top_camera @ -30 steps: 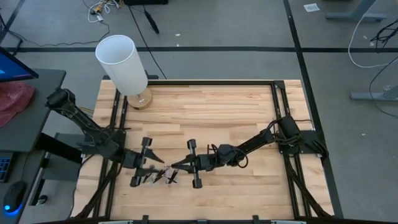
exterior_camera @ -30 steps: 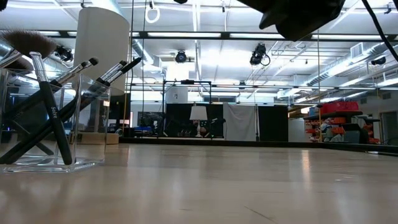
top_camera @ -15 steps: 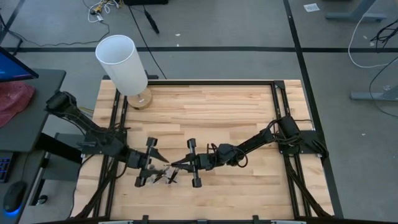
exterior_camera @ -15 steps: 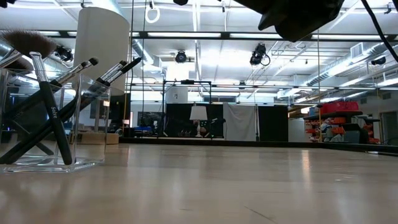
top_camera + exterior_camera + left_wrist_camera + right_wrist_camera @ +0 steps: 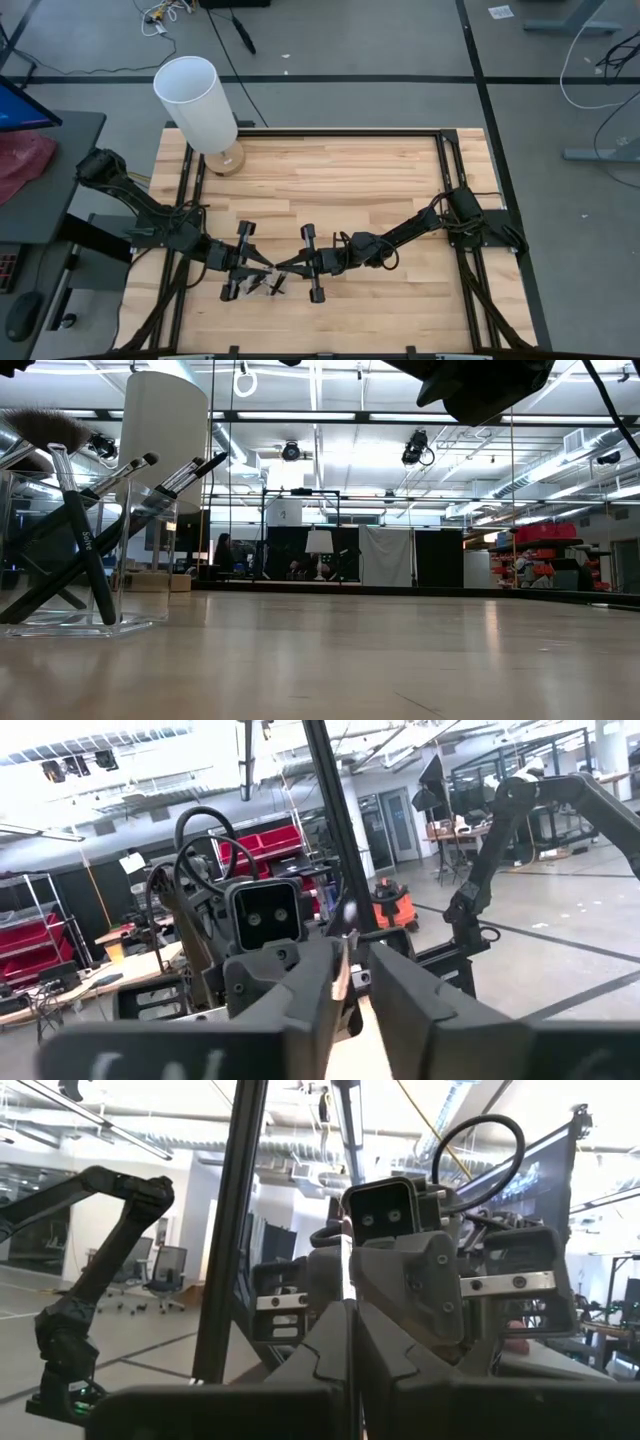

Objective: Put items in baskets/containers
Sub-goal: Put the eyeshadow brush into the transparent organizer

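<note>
Judging by the low view, most of the task looks done: a bundle of brushes [image 5: 85, 545] stands leaning inside the clear container [image 5: 135, 624] on the wooden table [image 5: 380, 200], handles crossed and tufted tips up. No loose brush shows on the bare wood in that view. From above, the container is barely visible; only a cluster of dark sticks marks it near the table's front edge, directly below where the two arms meet. The left gripper [image 5: 258, 268] and the right gripper [image 5: 283, 265] point at each other, tips almost touching, just above and behind that cluster. In the left wrist view, the left fingers [image 5: 290, 995] stand only a narrow slit apart, still closing, so I read that gripper as not yet holding anything. The right gripper's two fingers are pressed flat together; whether they pinch a stick cannot be told. What seems left is to carry any last item down into the container, which lies just beside and under both tools, and release it. The tall white cylinder [image 5: 195, 100] stands well apart at the far left corner.
</note>
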`<state>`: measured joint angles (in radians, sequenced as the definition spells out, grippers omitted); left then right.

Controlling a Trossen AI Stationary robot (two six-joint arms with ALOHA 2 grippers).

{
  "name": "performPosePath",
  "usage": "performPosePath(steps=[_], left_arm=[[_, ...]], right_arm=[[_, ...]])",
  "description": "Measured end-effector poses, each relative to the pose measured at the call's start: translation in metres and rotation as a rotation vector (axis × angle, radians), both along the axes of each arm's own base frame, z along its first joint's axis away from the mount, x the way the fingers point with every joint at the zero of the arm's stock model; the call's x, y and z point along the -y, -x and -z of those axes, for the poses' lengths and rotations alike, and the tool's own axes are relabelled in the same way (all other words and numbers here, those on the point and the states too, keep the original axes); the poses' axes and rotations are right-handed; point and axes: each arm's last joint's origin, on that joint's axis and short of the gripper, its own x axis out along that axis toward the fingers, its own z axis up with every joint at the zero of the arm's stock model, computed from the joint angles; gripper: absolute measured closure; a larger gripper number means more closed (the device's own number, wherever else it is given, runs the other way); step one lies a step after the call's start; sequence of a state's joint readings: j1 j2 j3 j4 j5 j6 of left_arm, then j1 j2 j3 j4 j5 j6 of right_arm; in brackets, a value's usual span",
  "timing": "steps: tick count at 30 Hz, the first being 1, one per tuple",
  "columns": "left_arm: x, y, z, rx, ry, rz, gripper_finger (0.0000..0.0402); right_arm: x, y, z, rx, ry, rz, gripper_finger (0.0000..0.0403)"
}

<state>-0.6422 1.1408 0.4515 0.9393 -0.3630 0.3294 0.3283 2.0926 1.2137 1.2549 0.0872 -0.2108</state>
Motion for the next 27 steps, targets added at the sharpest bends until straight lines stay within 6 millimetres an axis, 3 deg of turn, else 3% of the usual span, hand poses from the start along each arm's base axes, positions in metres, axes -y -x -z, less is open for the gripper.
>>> performPosePath(steps=[6,15,22,27], left_arm=[[0.0,0.0,0.0,0.002,-0.003,-0.004,0.0389],[0.002,0.004,-0.002,-0.003,0.013,0.01,0.0393],[0.003,0.026,-0.014,-0.067,0.095,0.072,0.0393],[0.005,0.043,-0.039,-0.234,0.115,0.13,0.0393]], right_arm=[[0.0,0.0,0.0,-0.001,0.0,-0.002,0.0397],[0.0,-0.001,0.001,-0.022,-0.021,0.016,0.0384],[-0.006,0.005,-0.011,-0.071,-0.05,0.159,0.0298],[-0.014,0.015,-0.025,-0.141,-0.003,0.282,0.0239]])
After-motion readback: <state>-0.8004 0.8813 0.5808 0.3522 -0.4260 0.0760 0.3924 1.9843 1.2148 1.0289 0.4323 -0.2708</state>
